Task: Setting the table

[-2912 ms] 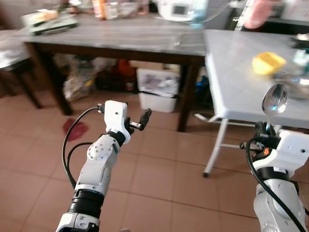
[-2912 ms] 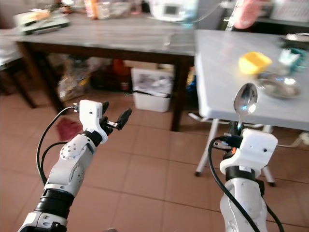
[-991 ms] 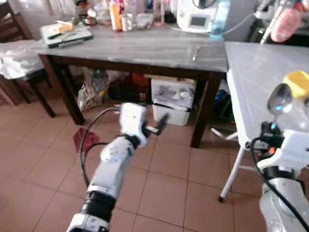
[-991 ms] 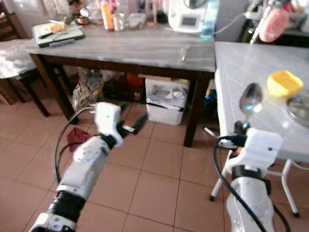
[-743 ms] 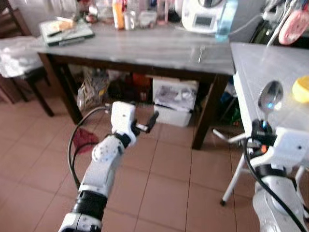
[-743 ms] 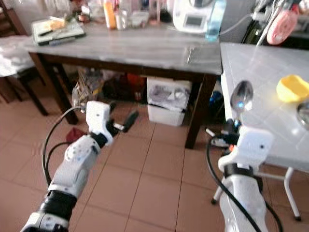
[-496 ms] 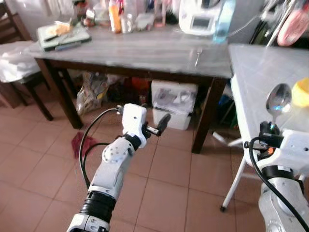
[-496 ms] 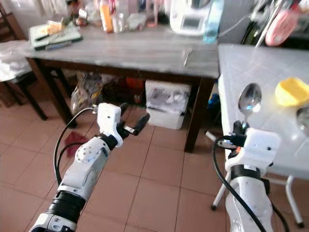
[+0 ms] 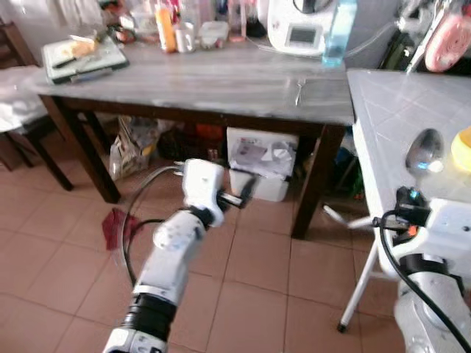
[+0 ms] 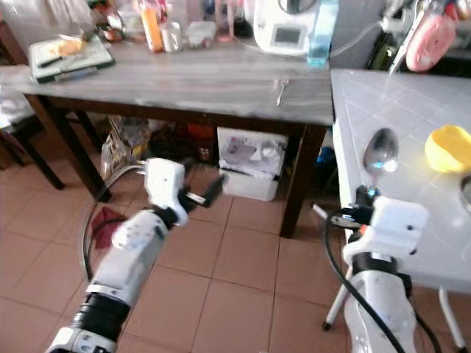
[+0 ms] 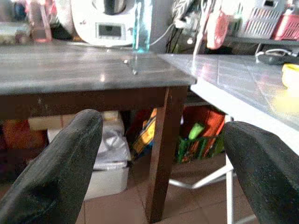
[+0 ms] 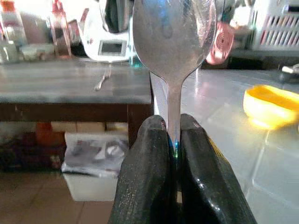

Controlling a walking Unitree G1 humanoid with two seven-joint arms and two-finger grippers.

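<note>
Right gripper (image 12: 172,140) clamps spoon (image 12: 172,42) by the handle, bowl upright, at 3 o'clock beside the white desk (image 10: 397,110). Left gripper (image 11: 159,154) hangs wide and empty near the middle of the view over the floor. Since a moment ago, now closer to the dark desk (image 9: 221,81), fork (image 9: 299,91) at 12 o'clock. Carries spoon toward a place setting; a fork already lies on the dark desk.
</note>
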